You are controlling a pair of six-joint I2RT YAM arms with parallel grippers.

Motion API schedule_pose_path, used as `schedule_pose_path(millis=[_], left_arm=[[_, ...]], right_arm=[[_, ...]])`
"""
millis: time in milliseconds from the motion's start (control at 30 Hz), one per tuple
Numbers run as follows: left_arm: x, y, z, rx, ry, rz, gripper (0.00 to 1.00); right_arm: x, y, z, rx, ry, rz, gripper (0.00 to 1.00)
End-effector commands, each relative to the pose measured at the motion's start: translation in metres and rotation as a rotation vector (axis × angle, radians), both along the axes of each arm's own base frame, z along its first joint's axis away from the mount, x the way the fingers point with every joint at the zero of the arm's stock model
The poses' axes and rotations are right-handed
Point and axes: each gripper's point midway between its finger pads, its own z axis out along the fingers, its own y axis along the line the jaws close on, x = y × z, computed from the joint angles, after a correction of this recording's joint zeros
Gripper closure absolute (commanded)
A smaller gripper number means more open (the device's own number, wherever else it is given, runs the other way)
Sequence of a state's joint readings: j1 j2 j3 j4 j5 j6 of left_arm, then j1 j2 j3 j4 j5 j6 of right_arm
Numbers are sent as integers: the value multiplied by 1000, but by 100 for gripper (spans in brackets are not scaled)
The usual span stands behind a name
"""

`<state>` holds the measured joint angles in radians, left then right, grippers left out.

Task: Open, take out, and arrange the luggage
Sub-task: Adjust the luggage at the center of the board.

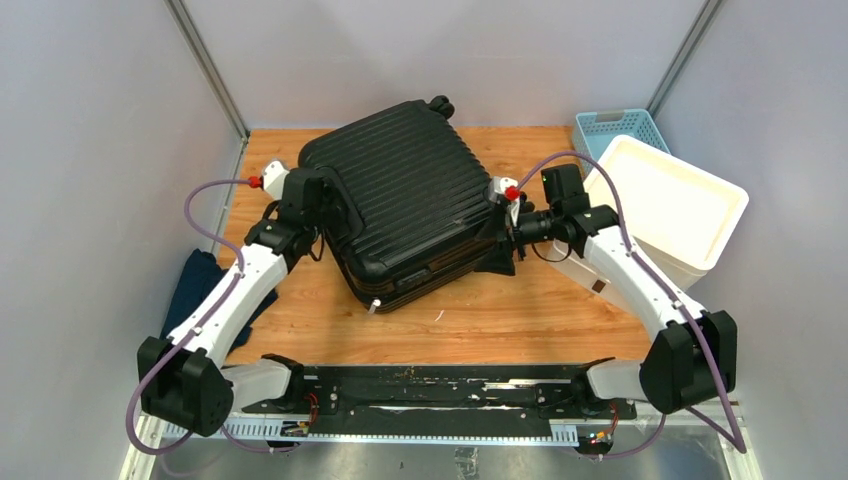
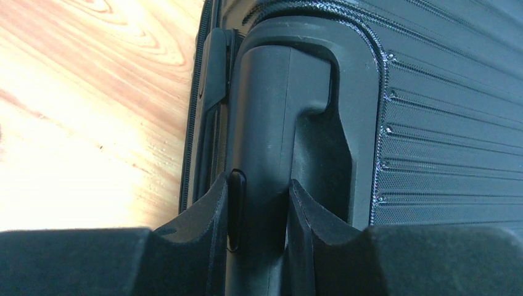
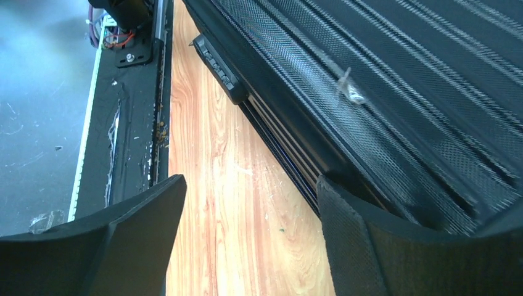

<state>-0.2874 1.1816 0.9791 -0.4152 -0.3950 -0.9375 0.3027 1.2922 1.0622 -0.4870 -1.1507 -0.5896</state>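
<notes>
Left gripper (image 2: 259,188) pinches the moulded black handle (image 2: 271,105) of the large ribbed black hard-shell luggage (image 1: 400,200), lying flat on the wooden bench (image 1: 500,320); right gripper (image 3: 250,182) hangs spread at its far side. Bulky, rigid, likely slick: the handle looks the surest hold.

Both arms reach forward with elbows bent. The left tool (image 2: 259,188) pinches the luggage handle (image 2: 271,111). The right tool (image 3: 250,182) gapes wide, gripping nothing.
</notes>
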Motion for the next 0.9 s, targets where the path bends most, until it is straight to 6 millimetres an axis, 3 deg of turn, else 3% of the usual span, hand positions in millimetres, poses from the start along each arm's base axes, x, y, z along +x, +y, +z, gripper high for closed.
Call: schedule_pose_path(millis=[0, 67, 167, 300, 400, 500, 567, 667, 733, 767, 867], left_arm=[[16, -25, 54, -186, -210, 71, 94], [17, -40, 58, -210, -217, 30, 94], [20, -61, 57, -239, -214, -25, 94], [20, -89, 53, -244, -215, -106, 92], [19, -108, 51, -220, -214, -190, 83], [14, -113, 47, -168, -201, -257, 63], [7, -107, 51, -106, -216, -294, 52], [-11, -94, 64, 18, -261, -368, 21], [-29, -91, 76, 101, -315, -473, 5], [-41, -90, 81, 150, -353, -538, 1], [-83, -107, 95, 127, -520, -753, 0]], right_arm=[[9, 6, -19, -105, -13, -18, 25], [33, 6, -24, -148, -5, -130, 37], [81, -12, -28, -233, -19, -424, 50], [124, -38, -19, -234, -69, -738, 52], [141, -54, -15, -230, -83, -886, 52], [134, -47, -21, -236, -74, -822, 49], [110, -25, -22, -214, -60, -616, 47], [65, -3, -15, -171, -82, -307, 41], [48, 1, -11, -144, -95, -212, 35], [42, 2, -9, -134, -100, -185, 33], [31, 3, -8, -114, -101, -128, 29]])
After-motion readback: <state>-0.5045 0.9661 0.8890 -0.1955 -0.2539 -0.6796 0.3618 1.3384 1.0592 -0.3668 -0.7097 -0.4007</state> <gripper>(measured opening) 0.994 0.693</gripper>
